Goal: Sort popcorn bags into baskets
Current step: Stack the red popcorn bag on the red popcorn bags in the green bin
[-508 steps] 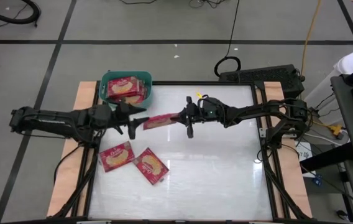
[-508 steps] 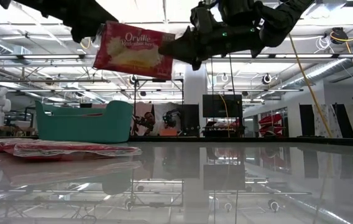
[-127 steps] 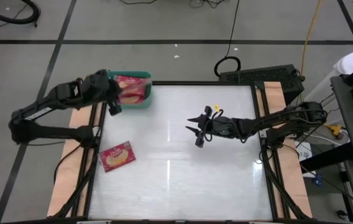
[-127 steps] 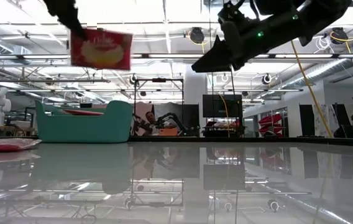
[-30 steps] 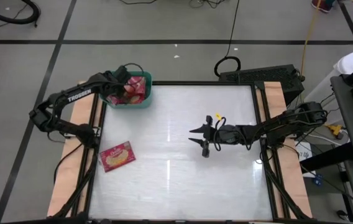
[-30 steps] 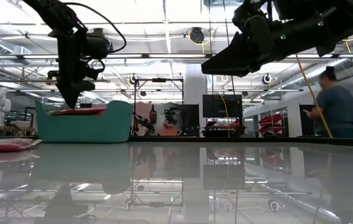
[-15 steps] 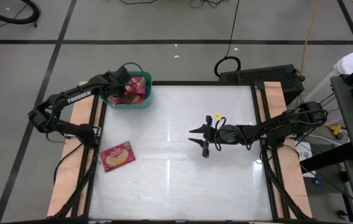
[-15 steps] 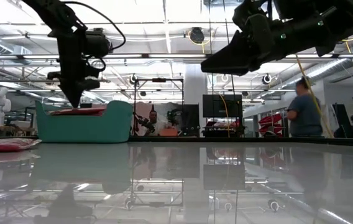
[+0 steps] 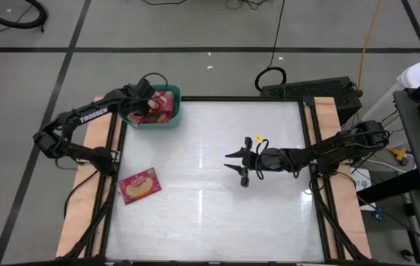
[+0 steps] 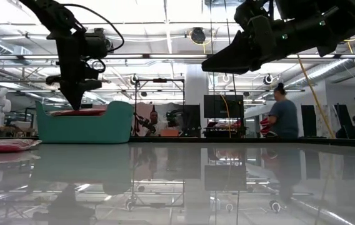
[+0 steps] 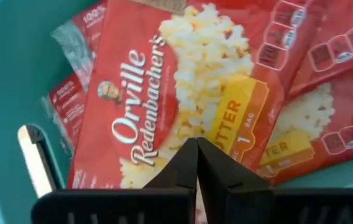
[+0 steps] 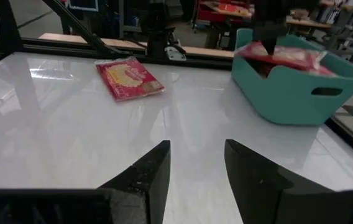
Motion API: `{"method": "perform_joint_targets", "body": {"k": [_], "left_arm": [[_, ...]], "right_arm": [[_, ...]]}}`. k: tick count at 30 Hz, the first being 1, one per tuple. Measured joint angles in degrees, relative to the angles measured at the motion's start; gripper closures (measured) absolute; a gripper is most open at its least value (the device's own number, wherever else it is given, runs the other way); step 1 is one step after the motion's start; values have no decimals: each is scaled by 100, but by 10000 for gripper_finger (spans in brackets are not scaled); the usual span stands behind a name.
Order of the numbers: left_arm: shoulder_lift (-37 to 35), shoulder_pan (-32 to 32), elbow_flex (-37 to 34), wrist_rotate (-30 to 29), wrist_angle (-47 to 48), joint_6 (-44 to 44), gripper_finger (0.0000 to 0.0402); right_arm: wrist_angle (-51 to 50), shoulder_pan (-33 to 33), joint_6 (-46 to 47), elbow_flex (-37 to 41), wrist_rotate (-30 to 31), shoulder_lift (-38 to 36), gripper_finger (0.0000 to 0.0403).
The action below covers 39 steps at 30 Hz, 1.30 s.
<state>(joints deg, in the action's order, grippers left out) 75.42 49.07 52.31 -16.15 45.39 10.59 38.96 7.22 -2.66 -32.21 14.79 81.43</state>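
Several flat red popcorn bags (image 11: 183, 93), glossy packets with a yellow-orange popcorn picture and white script lettering, lie overlapping and tilted inside the small teal-green plastic basket (image 9: 131, 122), a smooth rectangular bin with rounded corners and a slot handle in its end wall, which stands at the far left corner of the tabletop. One more red popcorn bag (image 9: 138, 185) lies flat and alone, picture side up, near the left edge of the tabletop and well nearer than the basket. The left claw (image 11: 196, 149) points down into the basket, its two dark fingers pressed together with their tips just above or on the topmost bag; contact cannot be judged, and nothing is held between them. The right claw (image 9: 238, 162) hangs above the middle of the tabletop, well apart from both bag and basket, its tapered dark fingers partly open and empty. The tabletop (image 9: 210, 207) is a glossy white sheet that mirrors the ceiling lights, framed in black rails with pale wooden strips along its left and right sides. Beyond it the low view shows a bright workshop with overhead pipes, screens and a person (image 10: 282, 115) standing at the right.
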Motion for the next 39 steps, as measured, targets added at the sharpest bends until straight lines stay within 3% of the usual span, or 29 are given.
{"method": "perform_joint_targets", "body": {"k": [8, 17, 28, 35, 39], "left_arm": [[43, 328, -299, -315, -1187, -264, 397], [17, 425, -299, -441, -928, -398, 397], [-736, -1088, -299, -329, -654, 51, 397], [-1278, -2392, -297, 1031, -14, 511, 371], [-1284, -3448, -322, 1132, 791, 1183, 348]], "right_arm": [[117, -4, -111, 0, 2, 0, 259], [113, -4, -107, 0, 4, 0, 259], [111, -4, -37, 0, 9, 0, 259], [111, 14, 251, 0, 2, 0, 259], [93, 82, 480, 0, -8, 0, 259]]}}
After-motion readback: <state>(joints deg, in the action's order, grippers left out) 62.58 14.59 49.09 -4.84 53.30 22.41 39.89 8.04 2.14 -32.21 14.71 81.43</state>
